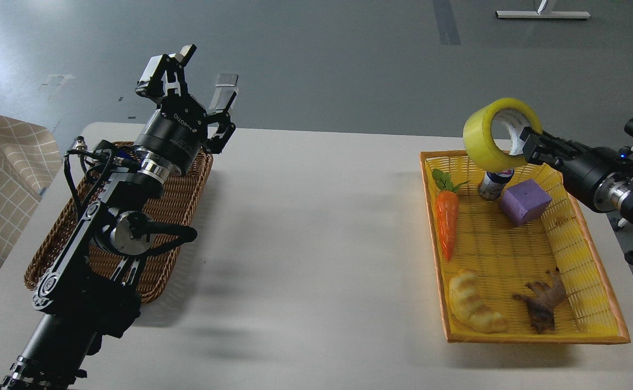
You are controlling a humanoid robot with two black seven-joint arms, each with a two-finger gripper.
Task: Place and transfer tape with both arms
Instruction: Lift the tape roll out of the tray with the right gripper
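The yellow tape roll (484, 138) hangs in the air above the far end of the yellow basket (587, 260), its white core facing me. My right gripper (527, 145) is shut on the tape's ring wall, with one finger inside the core, and holds it well above the basket. My left gripper (197, 73) is open and empty, raised above the far end of the brown wicker basket (175, 216) on the left, fingers pointing up and away.
The yellow basket holds a carrot toy (446, 222), a small jar (494, 183), a purple block (525, 202), a croissant toy (473, 309) and a brown figure (542, 306). A checked cloth (2, 179) lies at the left edge. White table (316, 244) between baskets.
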